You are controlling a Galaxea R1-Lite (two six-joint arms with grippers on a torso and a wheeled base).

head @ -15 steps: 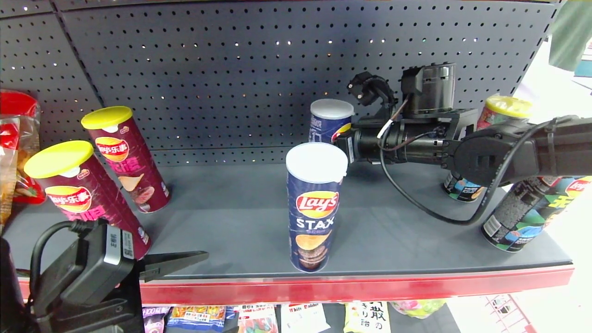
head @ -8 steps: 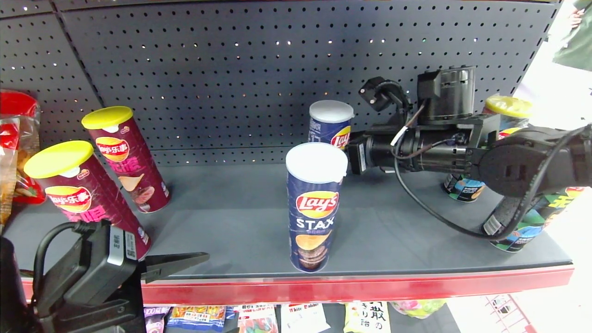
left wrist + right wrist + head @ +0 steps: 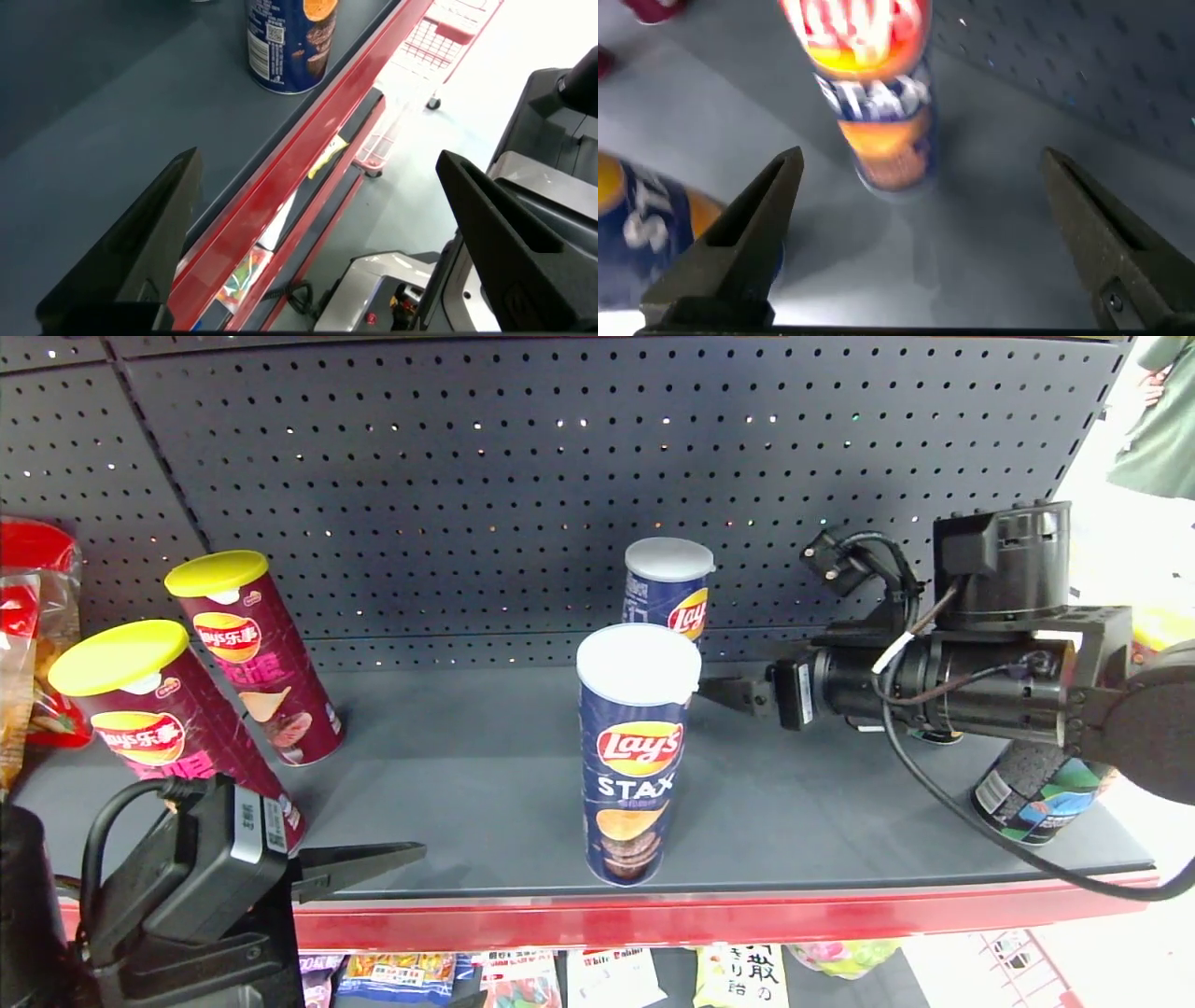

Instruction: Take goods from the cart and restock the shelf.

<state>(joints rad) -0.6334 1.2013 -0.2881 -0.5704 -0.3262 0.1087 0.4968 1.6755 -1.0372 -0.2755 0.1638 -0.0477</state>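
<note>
Two blue chip cans with white lids stand upright on the grey shelf (image 3: 448,784): a front can (image 3: 638,751) near the edge and a rear can (image 3: 667,583) by the pegboard. My right gripper (image 3: 724,691) hovers over the shelf to the right of both cans, open and empty, clear of the rear can. The right wrist view looks between the open fingers (image 3: 738,247) at the rear can (image 3: 878,103), with the front can (image 3: 654,233) at the side. My left gripper (image 3: 406,857) is low at the shelf's front left. It is open and empty (image 3: 318,243) above the red shelf edge (image 3: 308,159).
Two maroon cans with yellow lids (image 3: 252,653) lean at the left, beside red bags (image 3: 28,616). A green and black can (image 3: 1041,793) sits behind the right arm. Snack packets (image 3: 607,975) fill the lower shelf. A red wire cart (image 3: 420,56) stands on the floor.
The right arm has drawn back to the right, away from the rear blue can, which stays standing in place. The left arm has barely moved.
</note>
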